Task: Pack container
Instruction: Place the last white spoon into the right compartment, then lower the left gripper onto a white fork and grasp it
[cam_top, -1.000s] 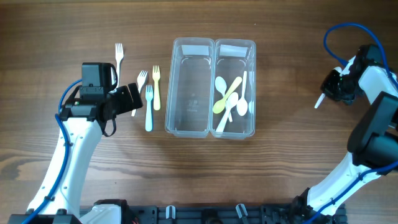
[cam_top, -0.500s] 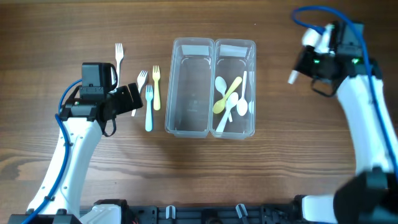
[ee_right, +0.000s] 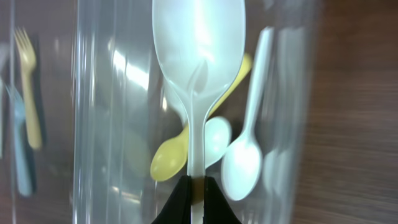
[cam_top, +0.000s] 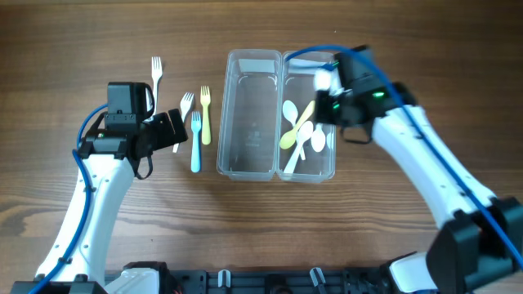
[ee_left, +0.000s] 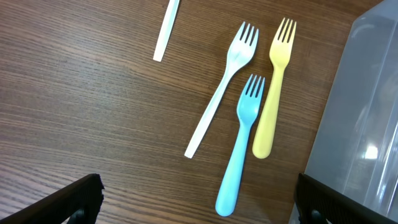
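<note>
At the left, above the wooden desk point(cam_top: 270, 224): left gripper point(cam_top: 173, 131), fingers point(ee_left: 74, 199) spread wide with nothing between them. Just ahead of those fingers, flat on the desk, a white fork point(ee_left: 222, 87), a blue fork point(ee_left: 239, 149) and a yellow fork point(ee_left: 275, 87), side by side with tines pointing the same way (a second white fork point(cam_top: 156, 75) lying apart, farther back). Next, two clear plastic containers touching side by side: left container point(cam_top: 249, 114) showing only desk grain through its floor, right container point(cam_top: 309, 173) with a yellow spoon point(cam_top: 296, 129) and several loose white spoons point(cam_top: 319, 140) piled together. Above the right container, right gripper point(ee_right: 198, 202), fingers point(ee_right: 177, 205) pinched narrow on the handle of a white spoon point(ee_right: 198, 56), bowl out beyond the tips, over the pile. Cannot tell whether touching the spoons beneath.
</note>
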`<state>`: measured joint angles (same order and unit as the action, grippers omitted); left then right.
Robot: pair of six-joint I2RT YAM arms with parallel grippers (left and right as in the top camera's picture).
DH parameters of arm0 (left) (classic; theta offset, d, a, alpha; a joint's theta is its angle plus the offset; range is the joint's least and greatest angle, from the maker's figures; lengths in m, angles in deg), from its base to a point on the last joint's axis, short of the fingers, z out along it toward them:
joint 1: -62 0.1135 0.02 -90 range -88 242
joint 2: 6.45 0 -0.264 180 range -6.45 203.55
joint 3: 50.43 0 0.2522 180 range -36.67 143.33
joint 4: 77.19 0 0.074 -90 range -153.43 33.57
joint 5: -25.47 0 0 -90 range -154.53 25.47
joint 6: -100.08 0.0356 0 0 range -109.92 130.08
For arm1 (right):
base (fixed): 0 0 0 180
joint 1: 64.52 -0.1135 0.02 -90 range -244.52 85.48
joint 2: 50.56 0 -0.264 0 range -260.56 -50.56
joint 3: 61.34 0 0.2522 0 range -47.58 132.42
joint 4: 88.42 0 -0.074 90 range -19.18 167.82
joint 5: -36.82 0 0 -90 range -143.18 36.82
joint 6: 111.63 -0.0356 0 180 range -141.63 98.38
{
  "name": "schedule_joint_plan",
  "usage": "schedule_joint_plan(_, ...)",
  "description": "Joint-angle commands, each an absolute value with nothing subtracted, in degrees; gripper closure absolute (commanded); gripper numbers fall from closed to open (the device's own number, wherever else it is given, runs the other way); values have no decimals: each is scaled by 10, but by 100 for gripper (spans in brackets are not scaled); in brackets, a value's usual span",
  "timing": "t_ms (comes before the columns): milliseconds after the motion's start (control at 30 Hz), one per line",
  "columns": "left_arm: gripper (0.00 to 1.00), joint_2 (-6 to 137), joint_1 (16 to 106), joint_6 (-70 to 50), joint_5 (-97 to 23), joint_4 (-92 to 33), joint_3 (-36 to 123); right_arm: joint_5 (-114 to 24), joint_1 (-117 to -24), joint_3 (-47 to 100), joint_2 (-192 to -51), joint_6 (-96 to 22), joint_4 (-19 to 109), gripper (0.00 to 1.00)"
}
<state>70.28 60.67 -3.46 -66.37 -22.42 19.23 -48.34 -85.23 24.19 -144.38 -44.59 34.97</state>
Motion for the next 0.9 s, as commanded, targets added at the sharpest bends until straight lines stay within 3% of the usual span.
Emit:
schedule_joint_plan(0,0,704,612,-21,-670,-224,200,-513,-891,237,-1459,-458,358,96)
schedule_joint_plan(33,0,704,612,-21,-670,-224,200,-513,-892,238,-1457,-457,358,94)
schedule_joint_plan(133,0,704,612,-21,-670,-224,200,-515,-879,245,-1439,-456,357,71)
schedule_joint_plan(200,0,704,612,-21,-670,-224,200,-515,-861,257,-1420,-456,356,63)
schedule_joint_plan(233,0,704,612,-21,-670,-224,200,-515,-852,263,-1409,-455,355,52)
schedule_joint_plan(333,0,704,612,-21,-670,-224,200,-516,-818,273,-1371,-437,356,40)
schedule_joint_plan(633,0,704,612,-47,-598,-225,200,-549,-665,273,-1278,-459,318,19)
schedule_joint_plan(733,0,706,611,-53,-545,-253,199,-532,-611,272,-1280,-462,298,18)
schedule_joint_plan(867,1,716,611,-51,-571,-273,203,-501,-572,269,-1288,-462,271,17)
